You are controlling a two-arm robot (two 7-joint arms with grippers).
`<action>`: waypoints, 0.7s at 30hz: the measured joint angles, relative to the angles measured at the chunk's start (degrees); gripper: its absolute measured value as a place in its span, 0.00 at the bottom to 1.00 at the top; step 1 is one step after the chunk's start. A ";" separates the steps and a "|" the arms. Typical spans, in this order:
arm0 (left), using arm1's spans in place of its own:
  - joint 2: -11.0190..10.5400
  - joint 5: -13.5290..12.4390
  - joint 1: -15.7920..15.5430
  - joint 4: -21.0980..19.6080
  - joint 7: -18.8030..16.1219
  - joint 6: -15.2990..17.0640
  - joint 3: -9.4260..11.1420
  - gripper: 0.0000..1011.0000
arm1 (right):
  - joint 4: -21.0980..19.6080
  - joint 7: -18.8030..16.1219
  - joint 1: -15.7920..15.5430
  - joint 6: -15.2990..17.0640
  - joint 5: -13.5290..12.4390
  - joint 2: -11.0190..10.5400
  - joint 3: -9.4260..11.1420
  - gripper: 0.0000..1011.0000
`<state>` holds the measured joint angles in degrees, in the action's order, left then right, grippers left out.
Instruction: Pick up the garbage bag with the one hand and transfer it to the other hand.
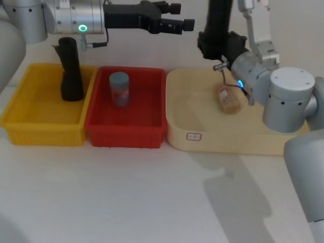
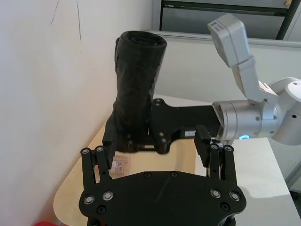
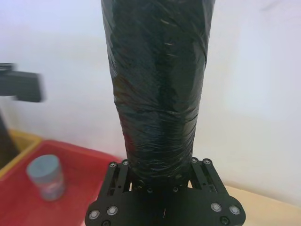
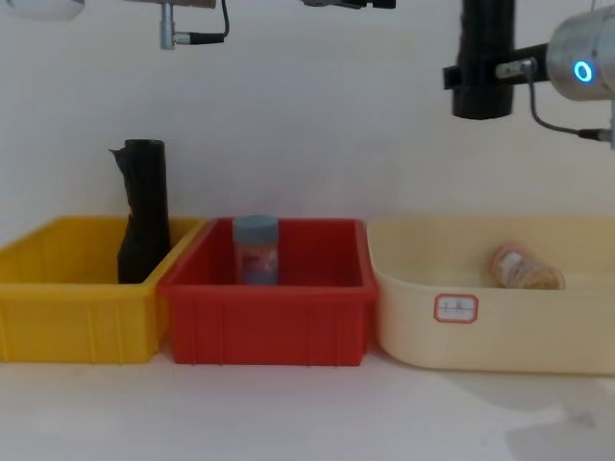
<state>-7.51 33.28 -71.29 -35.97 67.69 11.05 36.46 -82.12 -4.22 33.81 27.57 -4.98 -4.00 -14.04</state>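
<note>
The garbage bag (image 1: 218,25) is held upright in the air by the other hand (image 1: 215,50), whose fingers are clamped on the lower end of the roll; in the right wrist view the glossy black cylinder (image 3: 157,84) is seen rising straight out from between the fingers (image 3: 117,181). In the head view this gripper and its load are found at about one o'clock, above the far rim of the cream tray (image 1: 177,136). In the chest view the roll (image 4: 485,58) is seen hanging well above that tray (image 4: 413,317), at roughly two o'clock. The one hand (image 1: 185,16) is extended horizontally at about twelve o'clock in the head view, above the far edge of the red bin (image 1: 126,134), its fingers spread and nothing held; its fingertips are near the bag but apart from it. In the left wrist view the released fingers (image 2: 91,162) are pointed toward the gripped roll (image 2: 136,80). A slimmer black roll (image 1: 71,68) is stood upright in the yellow bin (image 1: 30,131) at ten o'clock. A blue-capped jar (image 1: 119,88) is stood in the red bin, and a pale round-ended container (image 1: 229,100) is laid on its side in the cream tray.
</note>
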 joint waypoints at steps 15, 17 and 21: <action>0.00 -0.04 0.00 0.00 -0.03 0.00 0.00 0.99 | 2.71 8.96 0.73 1.22 2.00 1.92 5.57 0.69; 0.00 -0.04 0.00 0.00 -0.03 0.00 0.00 0.99 | 3.11 9.98 0.91 1.31 2.21 2.10 6.13 0.73; 0.01 -0.04 0.00 0.00 -0.02 0.00 0.00 0.99 | 4.47 12.33 1.52 1.47 2.69 2.57 7.85 0.87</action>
<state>-7.50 33.24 -71.29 -35.97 67.67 11.05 36.47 -77.65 8.11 35.34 29.04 -2.29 -1.42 -6.18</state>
